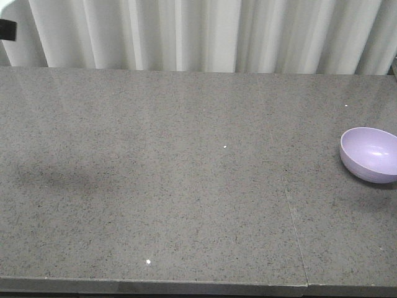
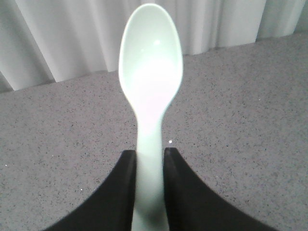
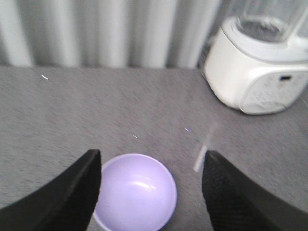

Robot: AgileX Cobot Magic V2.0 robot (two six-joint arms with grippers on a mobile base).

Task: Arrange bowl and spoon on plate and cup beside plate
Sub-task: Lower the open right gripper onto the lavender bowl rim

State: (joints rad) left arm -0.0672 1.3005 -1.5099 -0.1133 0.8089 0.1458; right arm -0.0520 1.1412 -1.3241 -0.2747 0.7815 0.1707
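Front view: table [image 1: 186, 186] is grey, speckled, stone-like and slightly glossy, with one seam right of centre. The curtain [image 1: 186, 31] behind it is white and pleated. The bowl [image 1: 370, 153] is matte lavender, round and smooth; it stands upright on the table at the far right, partly cut by the frame.

Left wrist view only: the spoon [image 2: 150, 82] is pale mint plastic with a glossy oval scoop and a flat handle. The left gripper [image 2: 150, 153] has its black jaws clamped on the handle, scoop pointing away.

Right wrist view: the right gripper [image 3: 151, 155] has its textured black jaws spread wide, gripping nothing. The bowl lies below, between them. Only this view shows a white appliance [image 3: 260, 72] with a clear jar, by the curtain.
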